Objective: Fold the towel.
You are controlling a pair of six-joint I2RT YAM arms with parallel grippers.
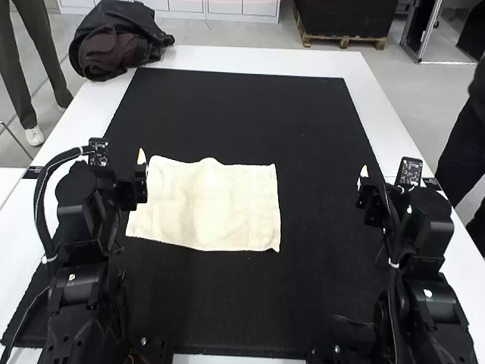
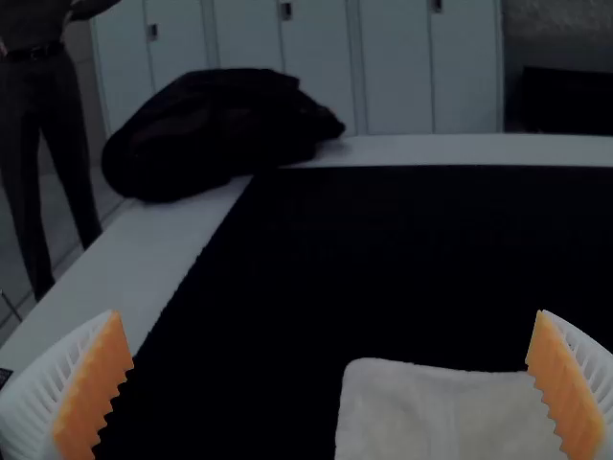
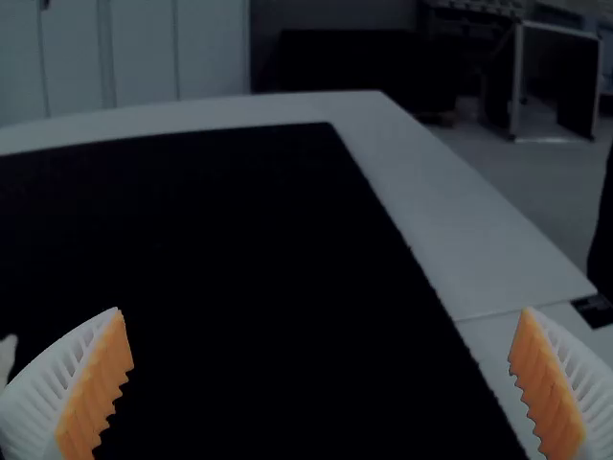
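Note:
The cream towel lies spread and slightly wrinkled on the black mat, left of the middle in the high view. My left gripper is over the towel's left edge there, and my right gripper is well to the towel's right. In the left wrist view, part of the towel shows beyond my left gripper, whose ribbed fingers stand wide open with nothing between them. My right gripper is likewise open and holds nothing, over the dark mat.
The black mat covers most of the white table. A dark bag or jacket rests on the table's far left corner. A person in dark clothing stands beside the table's right edge.

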